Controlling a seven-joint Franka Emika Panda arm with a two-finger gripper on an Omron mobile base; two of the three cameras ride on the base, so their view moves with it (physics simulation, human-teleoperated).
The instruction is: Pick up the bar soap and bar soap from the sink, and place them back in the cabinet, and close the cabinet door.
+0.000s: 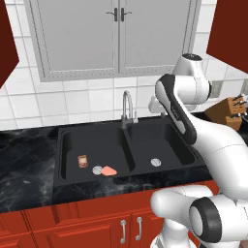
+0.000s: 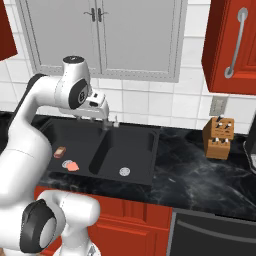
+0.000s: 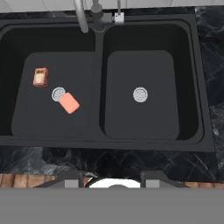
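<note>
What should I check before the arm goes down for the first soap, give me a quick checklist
1. Both soaps in the left basin of the sink: ok. Pink bar soap and brown bar soap lie on its floor.
2. Soaps apart from each other: ok.
3. Pink bar clear of the drain disc: not ok, it lies right against it.
4. Faucet clear of the descent: cannot tell.
5. End effector open and empty: cannot tell, just its tips show.
6. Red cabinet door open: no.

Tall curved silver faucet cropped by the top edge in the hand view; end effector fingertips barely visible, spacing indeterminate; red cabinet door cropped at right in the right base view.
</note>
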